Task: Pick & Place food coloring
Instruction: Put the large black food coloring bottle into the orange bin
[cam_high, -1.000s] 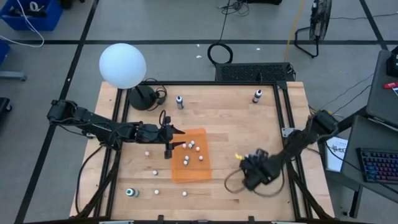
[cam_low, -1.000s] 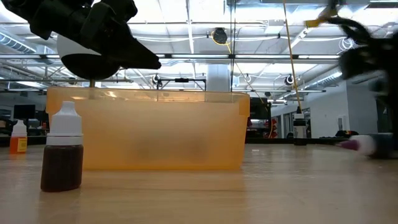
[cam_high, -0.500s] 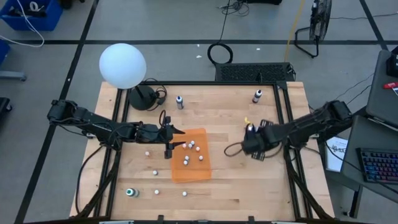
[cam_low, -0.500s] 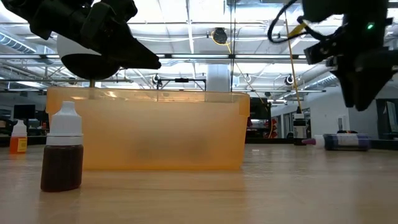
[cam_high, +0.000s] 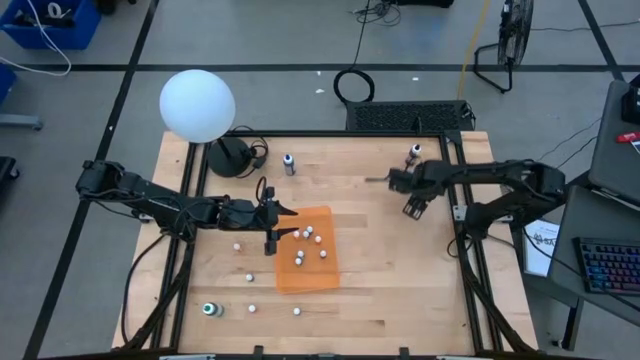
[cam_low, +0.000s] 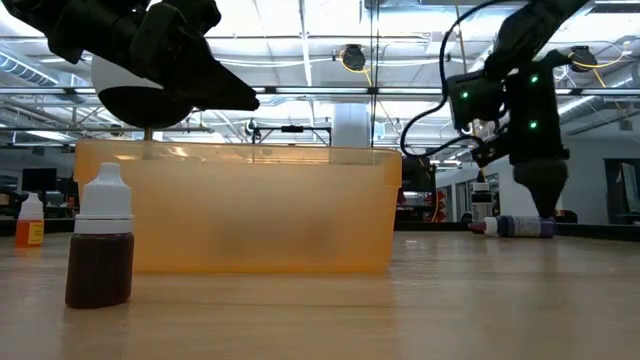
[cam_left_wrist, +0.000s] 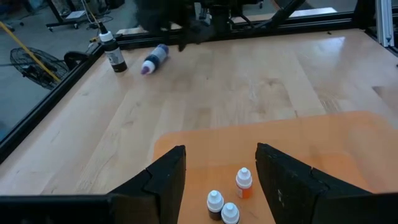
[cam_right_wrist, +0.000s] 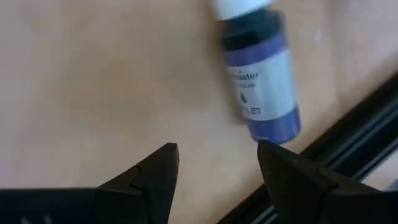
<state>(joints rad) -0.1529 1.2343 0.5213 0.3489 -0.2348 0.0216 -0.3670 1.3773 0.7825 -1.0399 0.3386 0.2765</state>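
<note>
Open, empty right gripper (cam_high: 408, 208) hovers near a fallen violet bottle (cam_right_wrist: 260, 87).

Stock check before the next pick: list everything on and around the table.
tray: one, orange, table centre
bottles in tray: about seven, pale-topped
loose small bottles: four pale plus one green-topped, left and front of the tray
upright bottles: two, dark with white caps, back of table
violet bottle: one, lying by the right back rail
globe: one, white, back-left corner
left gripper: dark, above tray, jaws open
right gripper: dark, near violet bottle, jaws open
</note>
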